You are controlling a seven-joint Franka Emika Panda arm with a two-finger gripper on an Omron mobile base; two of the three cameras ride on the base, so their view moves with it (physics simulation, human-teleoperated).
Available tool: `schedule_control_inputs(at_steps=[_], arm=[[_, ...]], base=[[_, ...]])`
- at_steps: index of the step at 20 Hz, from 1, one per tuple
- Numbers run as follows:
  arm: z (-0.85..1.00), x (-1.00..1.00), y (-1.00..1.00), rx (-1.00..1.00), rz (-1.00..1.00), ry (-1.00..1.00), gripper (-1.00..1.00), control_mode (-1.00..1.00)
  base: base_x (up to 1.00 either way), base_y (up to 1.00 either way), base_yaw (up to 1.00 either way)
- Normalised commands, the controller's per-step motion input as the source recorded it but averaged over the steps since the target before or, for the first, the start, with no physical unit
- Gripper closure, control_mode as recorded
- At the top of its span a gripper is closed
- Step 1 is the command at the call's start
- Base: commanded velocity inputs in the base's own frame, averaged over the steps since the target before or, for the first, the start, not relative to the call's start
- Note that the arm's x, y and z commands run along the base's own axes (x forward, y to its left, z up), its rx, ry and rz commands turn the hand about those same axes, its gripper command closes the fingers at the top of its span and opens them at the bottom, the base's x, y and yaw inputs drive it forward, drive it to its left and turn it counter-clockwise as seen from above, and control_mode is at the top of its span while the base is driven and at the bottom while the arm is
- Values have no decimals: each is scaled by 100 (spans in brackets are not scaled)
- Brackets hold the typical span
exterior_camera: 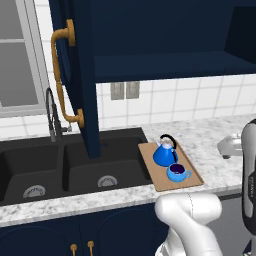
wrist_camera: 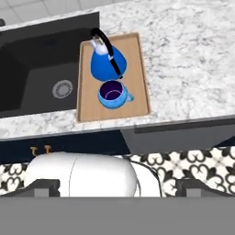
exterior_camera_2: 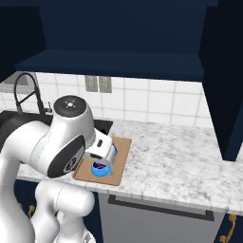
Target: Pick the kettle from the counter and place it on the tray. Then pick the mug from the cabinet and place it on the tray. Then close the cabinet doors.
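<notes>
Speckled marble counter (exterior_camera: 215,135) with black double sink (exterior_camera: 70,165) under the navy wall cabinet (exterior_camera: 165,35); its shelf is bare and the left door (exterior_camera: 75,75) stands open. Wooden tray (wrist_camera: 140,64) lies beside the sink, carrying 2 items: kettle (wrist_camera: 104,64) upright, mug (wrist_camera: 112,95) just in front of it, nearly touching. Arm raised, camera looking down on the tray; gripper (wrist_camera: 117,190) released, fingers spread wide, holding nothing.

Kettle (exterior_camera_2: 112,153) mostly hidden behind arm in right base view; cabinet doors (exterior_camera: 75,75) cut off at top edge.
</notes>
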Motion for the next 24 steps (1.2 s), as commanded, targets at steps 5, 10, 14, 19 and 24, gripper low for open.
schedule_control_inputs(at_steps=[5, 10, 14, 19, 24], arm=[[17, -42, -66, 8, -10, -8, -100, -100], [16, -21, -57, 1, -15, 0, -100, -100], [0, -28, -62, 3, -15, 0, -100, -100], [0, -41, -65, 20, -7, -5, -100, -100], [0, -42, -66, 19, -9, -11, -100, -100]], base=[[0, 0, 0], [0, 0, 0], [0, 0, 0], [0, 0, 0], [0, 0, 0]])
